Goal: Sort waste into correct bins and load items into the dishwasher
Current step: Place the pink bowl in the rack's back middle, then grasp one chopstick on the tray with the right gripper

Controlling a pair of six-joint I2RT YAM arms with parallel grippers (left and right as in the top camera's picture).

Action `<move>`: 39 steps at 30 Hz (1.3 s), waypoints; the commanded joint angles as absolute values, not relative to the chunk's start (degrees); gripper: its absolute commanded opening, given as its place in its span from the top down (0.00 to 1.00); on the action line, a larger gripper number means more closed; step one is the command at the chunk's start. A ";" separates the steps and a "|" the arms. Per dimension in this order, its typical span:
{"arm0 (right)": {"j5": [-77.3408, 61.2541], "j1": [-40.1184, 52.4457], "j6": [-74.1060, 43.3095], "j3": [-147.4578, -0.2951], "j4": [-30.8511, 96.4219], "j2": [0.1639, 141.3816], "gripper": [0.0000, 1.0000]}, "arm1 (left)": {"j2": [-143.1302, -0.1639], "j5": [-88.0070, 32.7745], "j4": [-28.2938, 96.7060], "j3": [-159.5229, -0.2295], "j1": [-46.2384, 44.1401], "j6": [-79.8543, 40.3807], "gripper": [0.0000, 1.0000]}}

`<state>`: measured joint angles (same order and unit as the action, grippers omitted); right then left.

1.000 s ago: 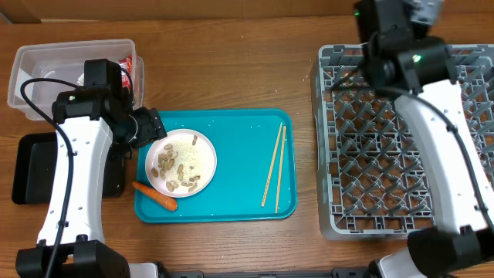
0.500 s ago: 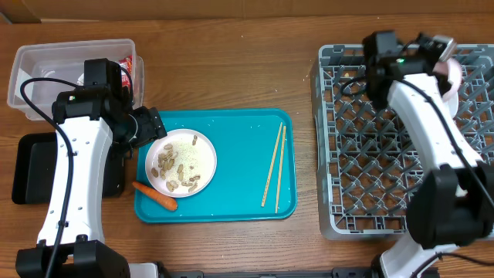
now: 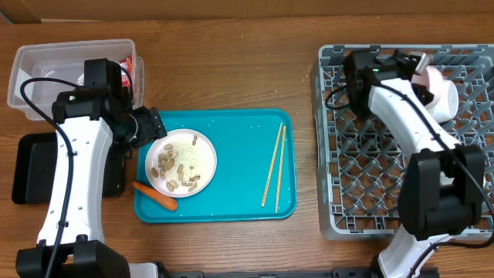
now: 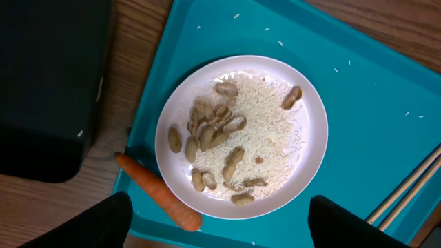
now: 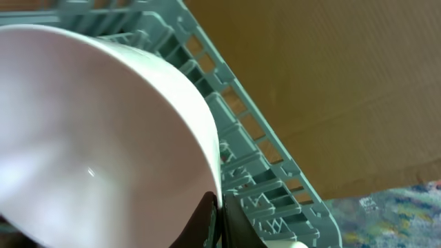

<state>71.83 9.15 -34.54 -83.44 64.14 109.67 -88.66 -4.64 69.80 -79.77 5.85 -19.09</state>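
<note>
Loading step in hand: the right gripper (image 3: 422, 71) is over the back of the dish rack (image 3: 386, 177), carrying a white bowl (image 3: 440, 94) tipped on its side above the lattice. In the wrist view a dark finger pinches the bowl's rim, so the jaws read as closed on it, though the second finger is hidden behind the wall. The bowl looks not yet seated - whether it touches the pegs I cannot tell. Next move, by my judgement: lower it between pegs so it stands on edge, then let go without it rolling. The left gripper (image 4: 220, 226) hovers above the plate (image 4: 313, 131) with jaws spread wide, holding nothing. The plate sits on the teal tray (image 3: 239, 131), covered with rice (image 4: 269, 131) and peanut shells (image 4: 213, 127). The carrot (image 4: 160, 204) lies across the tray's left rim just beside the plate, and the chopsticks (image 3: 274, 164) lie on the tray's right side. Waste sorting is unfinished - the clear tub (image 3: 38, 58) with a red wrapper (image 3: 137, 68) and the black tray (image 3: 31, 166) are to the left.
</note>
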 commanded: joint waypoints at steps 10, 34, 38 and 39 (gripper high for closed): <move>57.19 14.22 -35.90 -82.06 67.40 110.32 0.96 | -87.42 -4.49 69.65 -80.42 5.98 -17.98 0.16; 20.34 17.04 -20.14 -102.74 78.70 99.35 0.20 | -87.42 -4.45 70.04 -80.42 5.98 -17.96 0.16; 2.02 17.04 -15.84 -103.96 78.13 98.45 0.22 | -87.42 -4.43 70.26 -80.42 5.98 -17.96 0.16; -3.07 17.10 -15.84 -103.81 78.11 98.48 0.25 | -87.42 -4.43 70.28 -80.42 5.98 -17.96 0.16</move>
<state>16.71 17.19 -21.28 -103.18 78.24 98.98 -88.66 -4.64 70.15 -79.77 5.85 -19.09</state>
